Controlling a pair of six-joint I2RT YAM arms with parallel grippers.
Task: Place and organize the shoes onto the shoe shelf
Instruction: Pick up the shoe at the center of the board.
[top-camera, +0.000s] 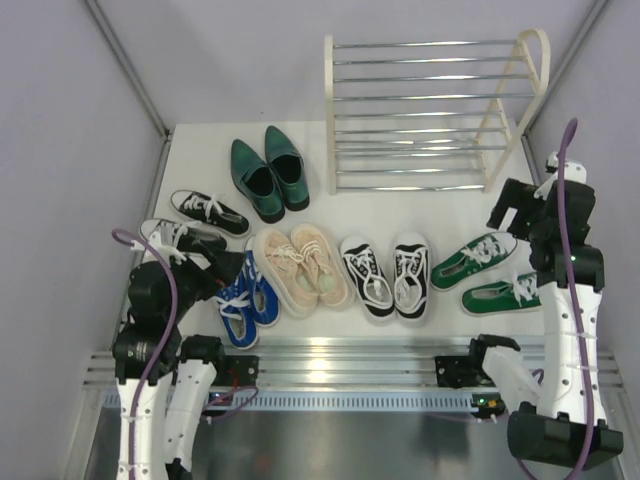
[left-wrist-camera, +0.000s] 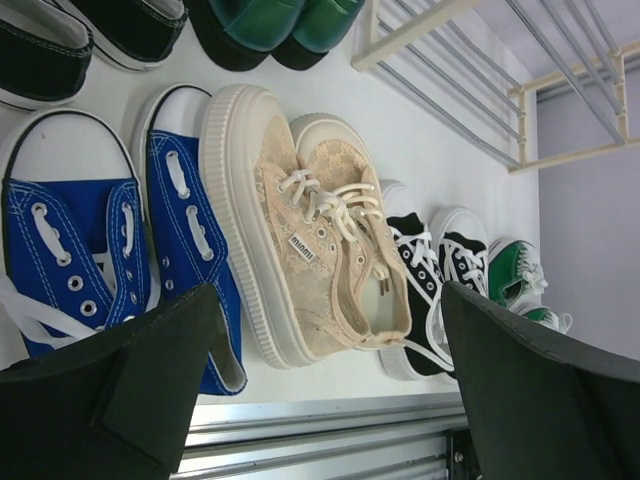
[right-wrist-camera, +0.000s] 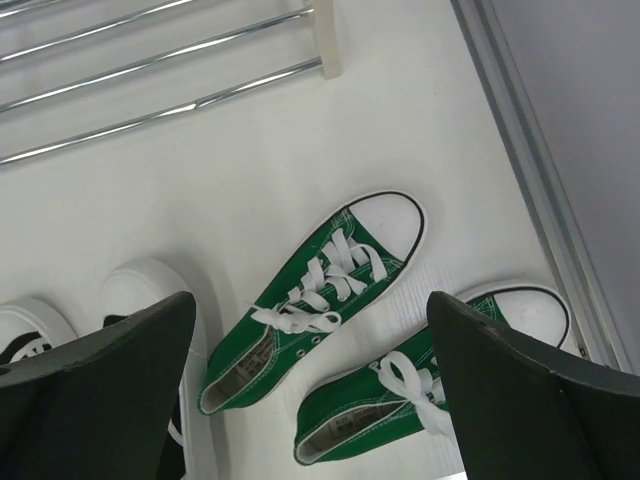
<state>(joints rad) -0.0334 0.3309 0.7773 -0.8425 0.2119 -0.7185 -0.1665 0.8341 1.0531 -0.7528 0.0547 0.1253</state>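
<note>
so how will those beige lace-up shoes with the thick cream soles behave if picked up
The beige lace-up shoes with thick cream soles likely feel bottom-heavy, given those chunky ribbed soles. Their lacy fabric uppers look soft, so a pinch there may collapse them. The loose laces could dangle and snag.

Left arm (top-camera: 185, 405), right arm (top-camera: 570, 330): white links, black joints, purple cable (top-camera: 562, 200) alongside; tool fingers (left-wrist-camera: 110, 390) matte black.
</note>
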